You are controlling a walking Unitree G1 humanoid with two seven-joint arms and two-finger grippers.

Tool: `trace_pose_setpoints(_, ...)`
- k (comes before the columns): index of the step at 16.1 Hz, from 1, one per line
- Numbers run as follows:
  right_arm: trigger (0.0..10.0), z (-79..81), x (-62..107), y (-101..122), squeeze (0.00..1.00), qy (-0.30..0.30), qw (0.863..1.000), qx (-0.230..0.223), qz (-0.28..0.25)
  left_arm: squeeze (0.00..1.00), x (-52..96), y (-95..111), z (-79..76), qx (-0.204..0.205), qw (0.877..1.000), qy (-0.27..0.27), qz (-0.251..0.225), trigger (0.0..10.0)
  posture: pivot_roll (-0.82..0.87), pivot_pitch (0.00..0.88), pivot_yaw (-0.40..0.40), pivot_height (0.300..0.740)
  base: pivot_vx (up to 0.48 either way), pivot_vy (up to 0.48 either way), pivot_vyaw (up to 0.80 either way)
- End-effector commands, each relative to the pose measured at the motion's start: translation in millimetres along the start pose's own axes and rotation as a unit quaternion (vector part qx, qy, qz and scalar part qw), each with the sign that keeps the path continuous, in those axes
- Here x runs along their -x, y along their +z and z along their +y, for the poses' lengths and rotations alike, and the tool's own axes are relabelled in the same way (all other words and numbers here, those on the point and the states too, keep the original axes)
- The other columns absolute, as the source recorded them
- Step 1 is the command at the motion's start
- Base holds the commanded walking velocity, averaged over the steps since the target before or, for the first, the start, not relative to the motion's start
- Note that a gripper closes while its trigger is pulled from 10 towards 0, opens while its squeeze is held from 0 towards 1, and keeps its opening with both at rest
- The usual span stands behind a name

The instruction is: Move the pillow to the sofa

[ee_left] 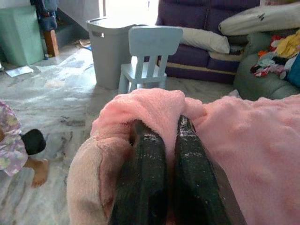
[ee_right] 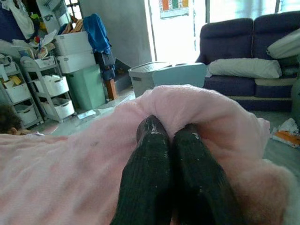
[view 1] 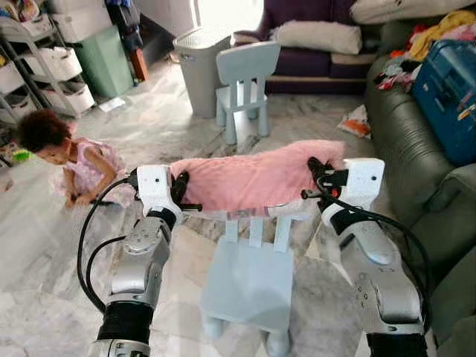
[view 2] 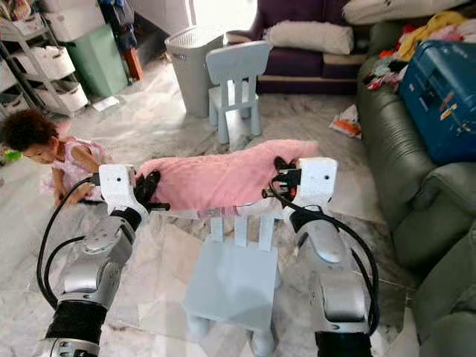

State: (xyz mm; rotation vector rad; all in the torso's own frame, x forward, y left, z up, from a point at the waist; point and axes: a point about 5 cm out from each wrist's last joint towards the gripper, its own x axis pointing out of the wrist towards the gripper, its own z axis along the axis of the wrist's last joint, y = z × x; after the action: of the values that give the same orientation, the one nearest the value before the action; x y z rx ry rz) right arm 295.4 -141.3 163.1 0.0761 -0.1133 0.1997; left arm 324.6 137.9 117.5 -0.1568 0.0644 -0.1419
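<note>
You hold the pink pillow [view 1: 256, 177] crosswise, left gripper [view 1: 181, 187] and right gripper [view 1: 318, 172] each clamped on an end, purple sofa [view 1: 309, 63] straight ahead

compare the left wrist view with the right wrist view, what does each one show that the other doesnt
Left wrist view alone: the seat and legs of a pale blue chair standing by the grey bin, and a person's bare foot on the marble floor. Right wrist view alone: white shelves with storage boxes and a blue garment. Both: two black fingers pinched shut on the pink pillow, with the purple sofa behind.
</note>
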Motion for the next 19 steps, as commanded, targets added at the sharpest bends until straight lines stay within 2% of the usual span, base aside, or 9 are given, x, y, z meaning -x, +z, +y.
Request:
trace_pose_setpoints(1,10.0,2.0,-1.6,6.4,0.00,0.003,1.000,-0.004,-0.009,0.00,-0.1,2.8,0.4,0.002,1.000,0.003,-0.007,10.0,-0.22,0.000,0.079,0.740,0.000,0.000,0.00)
trace_pose_setpoints(3,10.0,3.0,-1.7,4.7,0.00,0.004,1.000,-0.007,-0.003,0.00,0.3,0.7,1.8,0.008,1.000,0.008,-0.001,10.0,-0.22,0.000,0.079,0.740,0.000,0.000,-0.23)
trace_pose_setpoints(8,10.0,2.7,-0.5,5.2,0.00,0.005,1.000,-0.006,-0.002,0.00,0.9,-1.2,0.5,0.013,1.000,0.006,0.003,10.0,-0.23,0.000,0.077,0.740,0.000,0.000,-0.78)
trace_pose_setpoints(14,10.0,2.8,-0.3,5.5,0.00,0.009,1.000,-0.003,-0.002,0.00,1.5,-2.1,-0.6,0.008,1.000,-0.003,0.005,10.0,-0.23,0.000,0.072,0.740,0.000,0.000,0.00)
trace_pose_setpoints(19,10.0,4.0,-0.8,3.7,0.00,0.011,1.000,-0.003,0.006,0.00,1.2,-3.0,-1.6,0.011,1.000,-0.008,0.006,10.0,-0.23,0.000,0.071,0.740,0.000,0.000,-0.77)
